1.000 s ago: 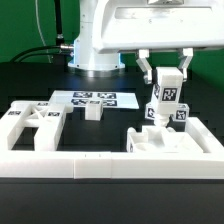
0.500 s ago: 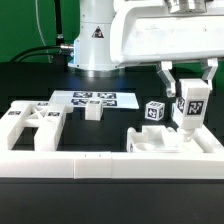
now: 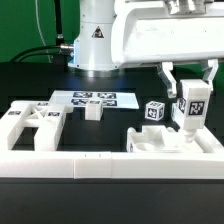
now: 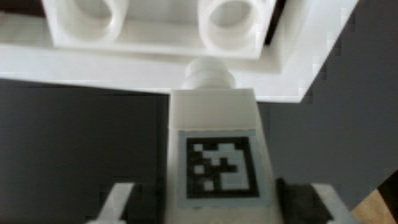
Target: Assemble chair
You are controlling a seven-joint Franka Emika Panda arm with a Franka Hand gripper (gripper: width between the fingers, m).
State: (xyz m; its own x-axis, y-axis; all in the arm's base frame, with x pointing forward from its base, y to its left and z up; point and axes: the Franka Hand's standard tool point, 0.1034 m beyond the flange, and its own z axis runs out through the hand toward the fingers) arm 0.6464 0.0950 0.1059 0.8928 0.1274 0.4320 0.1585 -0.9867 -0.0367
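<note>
My gripper (image 3: 190,84) is shut on a white tagged chair piece (image 3: 189,105), a long block held upright over the right end of a white slotted chair panel (image 3: 165,141). In the wrist view the held piece (image 4: 217,140) runs between my fingers (image 4: 125,200), its rounded tip just over the panel (image 4: 160,40) with two round holes. A small tagged cube (image 3: 154,111) stands on the table beside the held piece. Another slotted panel (image 3: 28,124) lies at the exterior view's left, with a small white block (image 3: 92,111) near it.
The marker board (image 3: 92,99) lies flat behind the parts. A long white border rail (image 3: 100,165) runs along the front. The robot base (image 3: 95,45) stands at the back, with a green wall behind.
One second ago my gripper with the piece was further to the exterior view's left, near the cube; it moved right. Since half a second ago nothing has visibly moved.
</note>
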